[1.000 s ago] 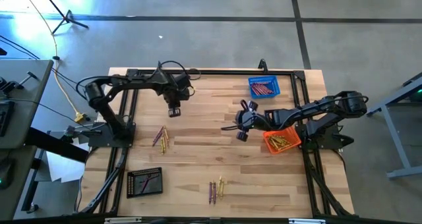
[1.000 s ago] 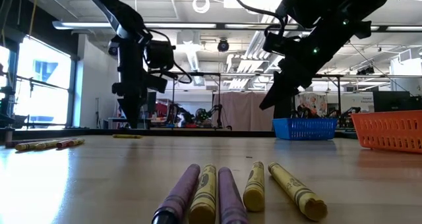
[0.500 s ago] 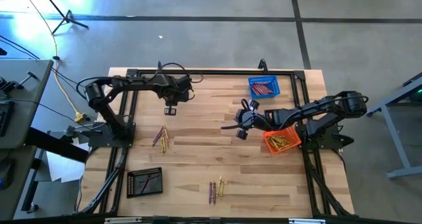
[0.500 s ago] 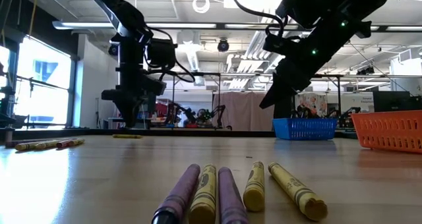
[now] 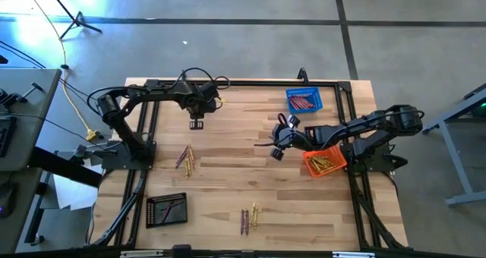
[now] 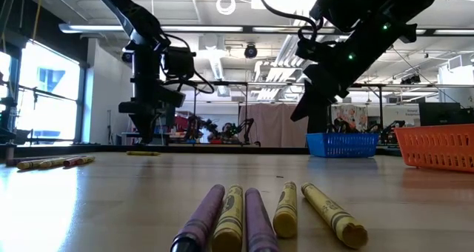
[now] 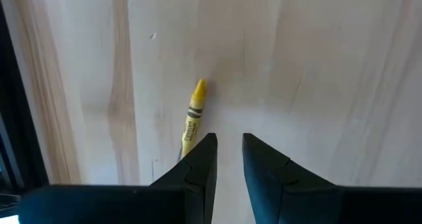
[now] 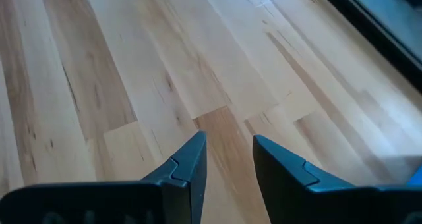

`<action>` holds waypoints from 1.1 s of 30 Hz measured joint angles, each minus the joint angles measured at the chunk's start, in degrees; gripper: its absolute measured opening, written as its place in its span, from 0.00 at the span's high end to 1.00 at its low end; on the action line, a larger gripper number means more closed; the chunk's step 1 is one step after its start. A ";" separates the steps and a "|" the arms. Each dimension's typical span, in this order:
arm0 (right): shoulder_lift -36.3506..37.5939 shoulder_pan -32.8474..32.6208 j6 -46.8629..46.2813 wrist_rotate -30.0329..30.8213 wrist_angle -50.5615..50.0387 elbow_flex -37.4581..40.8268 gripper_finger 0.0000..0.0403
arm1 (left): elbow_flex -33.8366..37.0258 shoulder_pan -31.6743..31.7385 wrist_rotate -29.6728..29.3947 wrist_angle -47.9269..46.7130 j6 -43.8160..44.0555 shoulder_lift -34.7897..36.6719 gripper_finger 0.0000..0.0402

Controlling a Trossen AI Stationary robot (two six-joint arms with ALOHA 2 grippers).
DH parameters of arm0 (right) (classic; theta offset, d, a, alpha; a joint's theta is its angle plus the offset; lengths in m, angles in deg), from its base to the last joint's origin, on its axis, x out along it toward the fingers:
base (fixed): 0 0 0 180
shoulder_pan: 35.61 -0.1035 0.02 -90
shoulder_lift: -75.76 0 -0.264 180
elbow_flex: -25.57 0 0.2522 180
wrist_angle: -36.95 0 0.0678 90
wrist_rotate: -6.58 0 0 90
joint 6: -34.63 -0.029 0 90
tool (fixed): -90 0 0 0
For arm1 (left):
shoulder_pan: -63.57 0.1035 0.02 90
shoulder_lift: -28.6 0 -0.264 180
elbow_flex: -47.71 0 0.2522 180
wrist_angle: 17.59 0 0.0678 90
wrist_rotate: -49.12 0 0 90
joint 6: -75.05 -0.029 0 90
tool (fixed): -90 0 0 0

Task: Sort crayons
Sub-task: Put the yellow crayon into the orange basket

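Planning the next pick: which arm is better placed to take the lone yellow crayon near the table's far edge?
Left. Its tool hangs open right beside the yellow crayon, close above the table. The right tool hangs mid-table with only bare wood beneath it.

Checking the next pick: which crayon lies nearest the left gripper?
The lone yellow crayon just ahead of the left gripper; the other loose crayons lie in clusters farther along the table.

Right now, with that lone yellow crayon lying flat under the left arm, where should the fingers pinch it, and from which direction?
Probably from straight above, at mid-length on the paper wrapper. The yellow crayon lies flat on the wooden table with bare wood on both long sides, so the fingers could straddle it across its width. The left gripper is open but sits beside the crayon, so it would need to shift over first.
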 joint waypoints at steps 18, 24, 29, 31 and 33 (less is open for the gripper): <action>0.00 0.00 -2.65 -0.52 0.00 0.00 0.73 | 0.00 0.04 0.07 2.55 11.44 0.00 0.84; 0.00 0.00 -2.63 -0.52 0.00 0.01 0.73 | 0.00 0.39 2.38 -0.83 11.48 0.00 0.84; 0.00 0.00 -2.63 -0.52 0.00 0.01 0.73 | 0.00 1.48 0.37 -0.86 11.13 0.00 0.84; 0.00 0.00 -2.63 -0.52 0.00 0.01 0.73 | 0.00 2.23 0.13 -0.87 10.07 0.00 0.82; 0.00 0.00 -2.63 -0.52 0.00 0.00 0.73 | 0.00 3.03 0.13 -0.81 9.28 0.00 0.78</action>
